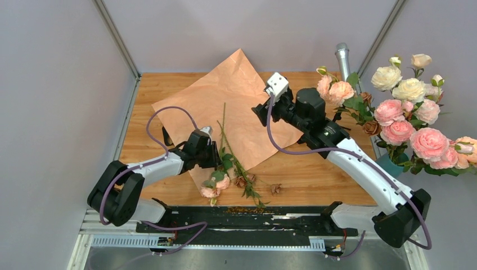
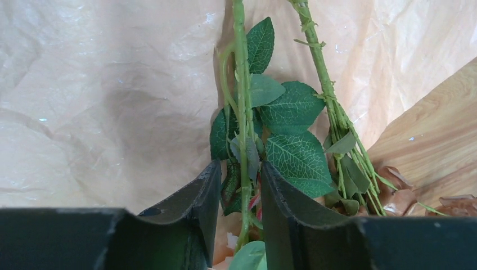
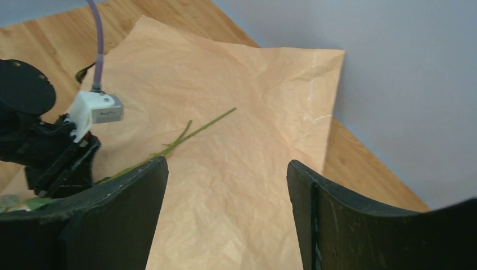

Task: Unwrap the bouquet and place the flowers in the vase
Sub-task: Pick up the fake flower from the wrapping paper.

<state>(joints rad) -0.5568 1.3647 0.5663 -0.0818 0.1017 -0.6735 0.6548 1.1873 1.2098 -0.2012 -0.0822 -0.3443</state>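
Flowers (image 1: 220, 183) lie loose on the table (image 1: 320, 180), pink heads toward the near edge, long stems running away across the opened kraft paper (image 1: 236, 93). The left gripper (image 2: 241, 167) straddles one leafy stem (image 2: 243, 84) near the heads, its jaws narrow, with a sliver of gap on either side of the stem. The right gripper (image 3: 226, 169) hovers over the paper's far part, jaws wide, holding nothing. The teal vase (image 1: 388, 164) stands at the table's right edge, half hidden by large roses (image 1: 413, 121).
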